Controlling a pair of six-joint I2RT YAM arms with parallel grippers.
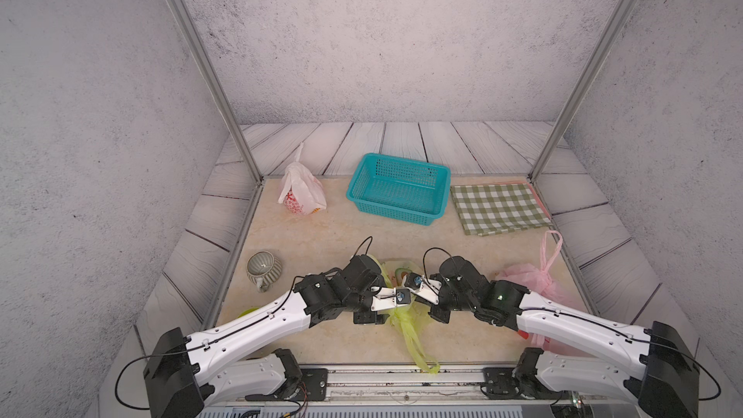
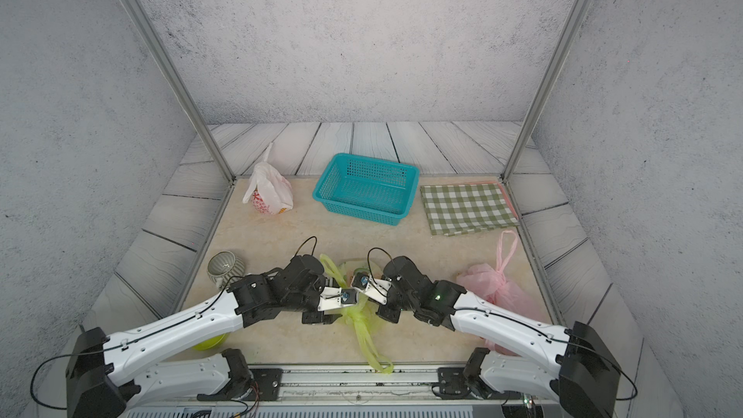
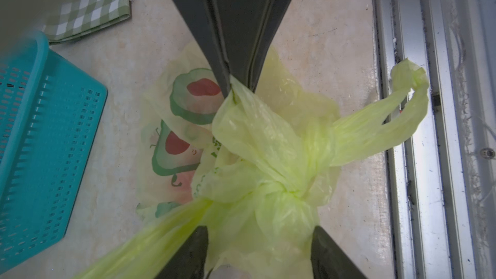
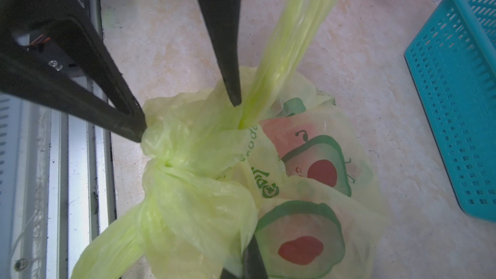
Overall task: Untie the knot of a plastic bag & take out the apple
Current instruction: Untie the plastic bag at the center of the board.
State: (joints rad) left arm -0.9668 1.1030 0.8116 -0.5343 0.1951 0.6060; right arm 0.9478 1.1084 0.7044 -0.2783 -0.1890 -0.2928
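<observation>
The untying step is judged to be in hand: the knot [image 3: 284,191] of the green bag [image 1: 402,313] is seen tight and not yet undone. The bag is set on the surface [image 1: 329,235] near its front edge, between the two arms. The apple is not seen directly. A faint reddish tint is made out through the film beside the printed avocados, but whether that is the fruit cannot be told. For the next move, the left pincer [image 3: 260,228] would need to be closed on a strand of the knot and drawn away from the right pincer [image 3: 237,88], so that the loop is loosened without the thin film being torn. The right pincer is pressed together, and a fold of the bag's film close to the knot is pinched between its tips. The left pincer is spread wide astride the knot, and nothing is held by it. In the right wrist view one of its fingers [image 4: 126,119] is seen touching the bunched plastic beside the knot, while the other is set down next to the handle strand [image 4: 284,57].
</observation>
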